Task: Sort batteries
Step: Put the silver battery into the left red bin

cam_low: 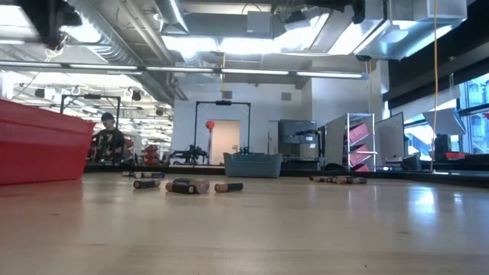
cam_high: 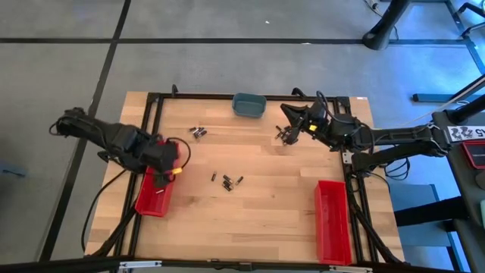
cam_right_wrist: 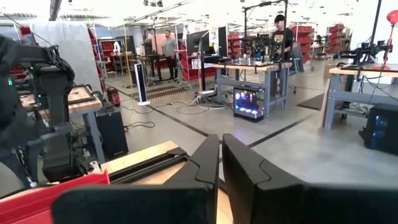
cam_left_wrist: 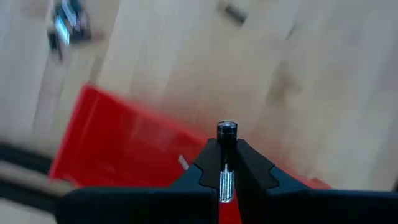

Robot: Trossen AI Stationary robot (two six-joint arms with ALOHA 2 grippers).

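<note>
Fingers of the left gripper (cam_left_wrist: 226, 163) pinch a small silvery cylindrical battery (cam_left_wrist: 226, 132) above the long red plastic bin (cam_left_wrist: 124, 149) — best released low, well inside its walls, while the right gripper (cam_high: 289, 135), fingers pressed together, waits near the grey-blue dish (cam_high: 248, 105).

Two red bins (cam_high: 154, 193) (cam_high: 332, 220) on pale wood-grain table (cam_high: 265, 220); grey-blue dish (cam_high: 248, 105) upper centre; dark and silvery batteries (cam_high: 227, 180); black arms.

My left arm reaches in from the left edge, and its left gripper (cam_left_wrist: 226, 163) has the fingers pressed together on a battery (cam_left_wrist: 226, 134). My right arm is at the far right side (elbow bent), its right gripper (cam_high: 289, 133) closed, fingers nearly touching.
</note>
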